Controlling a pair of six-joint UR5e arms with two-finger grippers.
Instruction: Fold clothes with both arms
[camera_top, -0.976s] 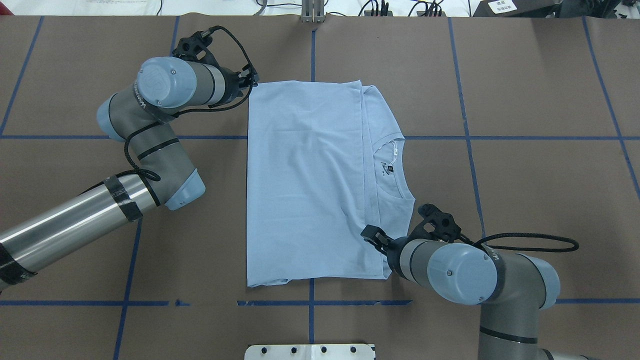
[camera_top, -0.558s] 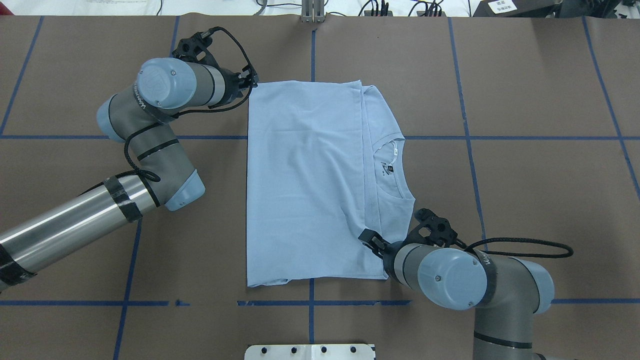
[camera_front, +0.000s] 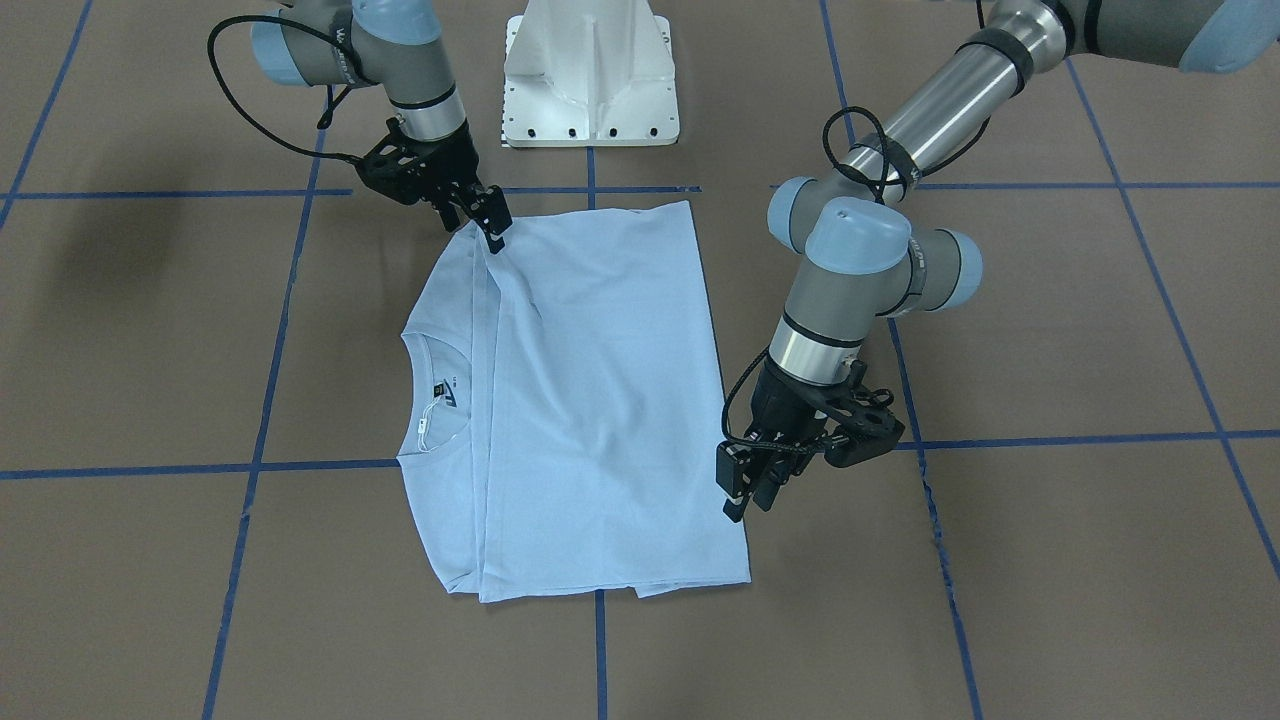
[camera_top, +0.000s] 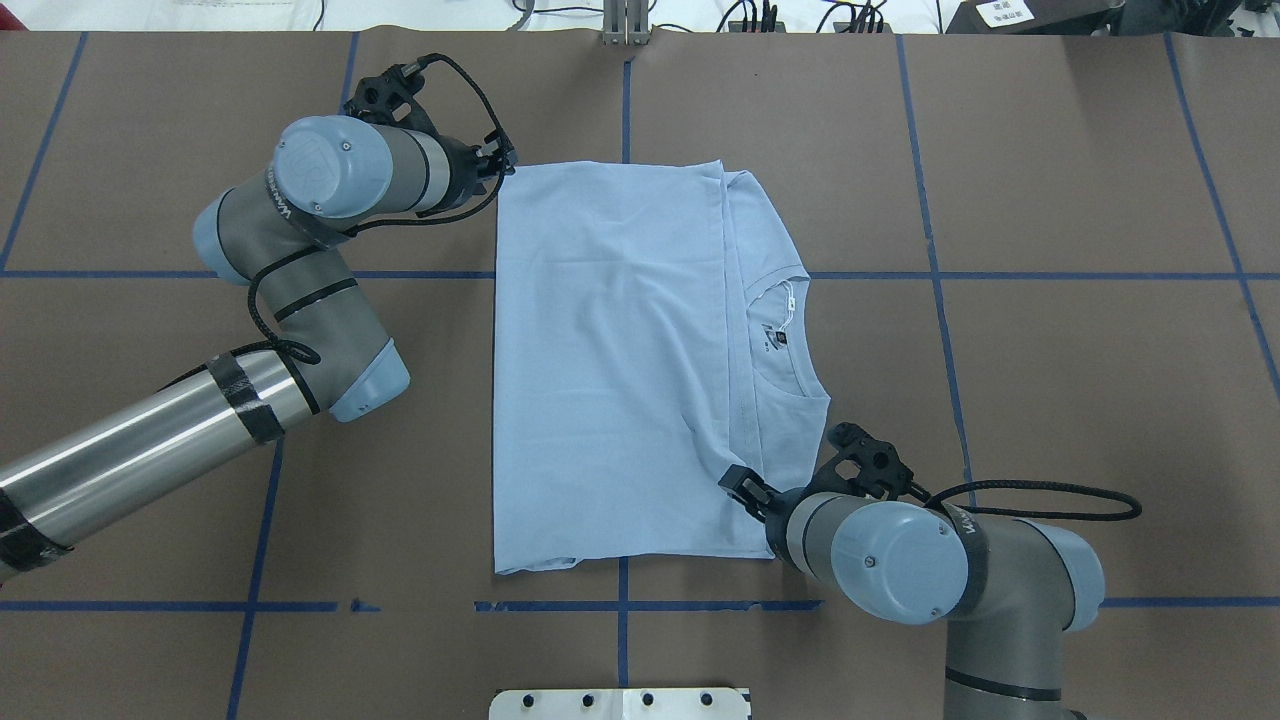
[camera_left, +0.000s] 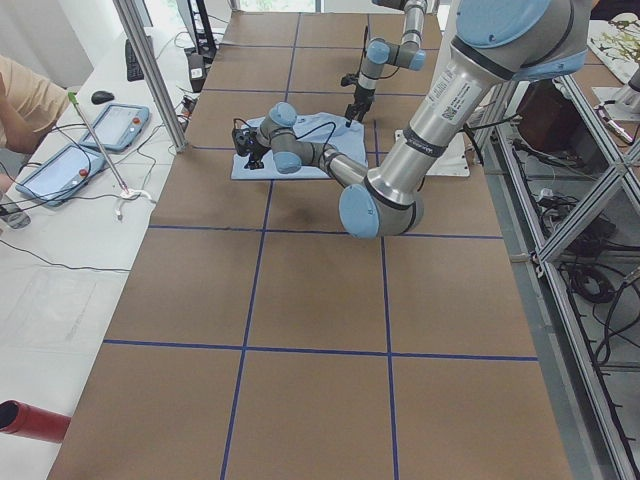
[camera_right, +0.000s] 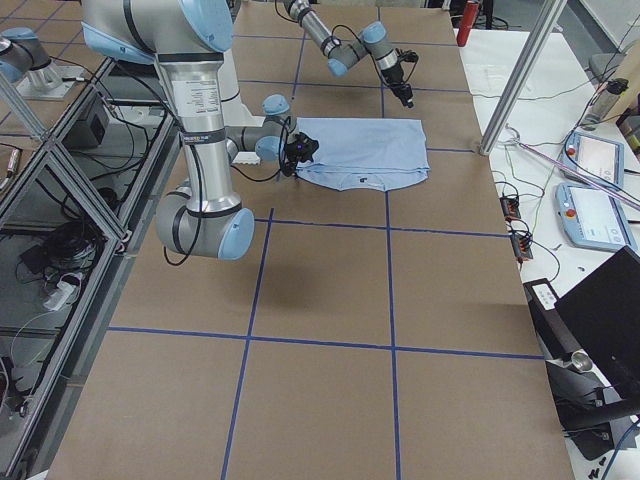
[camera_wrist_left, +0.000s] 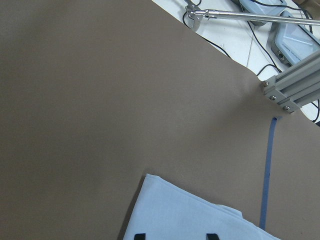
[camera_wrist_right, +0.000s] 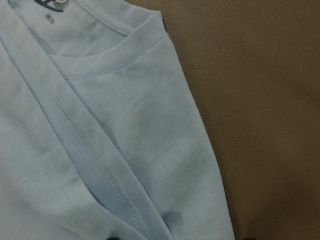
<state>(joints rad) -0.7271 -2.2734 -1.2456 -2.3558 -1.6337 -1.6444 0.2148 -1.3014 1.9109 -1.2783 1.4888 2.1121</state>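
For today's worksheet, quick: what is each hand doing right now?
Left hand: open, fingers hovering near a shirt corner.
Right hand: open, whether it is starting to close cannot be told; its tips are at another shirt corner.

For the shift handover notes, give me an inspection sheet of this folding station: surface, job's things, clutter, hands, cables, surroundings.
surface: brown table with a blue tape grid.
job's things: light blue T-shirt lying flat, partly folded, collar showing.
clutter: nothing seen.
hands: left hand open at a shirt corner; right hand on the shirt's diagonally opposite end, open, whether starting to close unclear.
cables: black cable looped at each wrist.
surroundings: white pedestal; tablets on a side bench.
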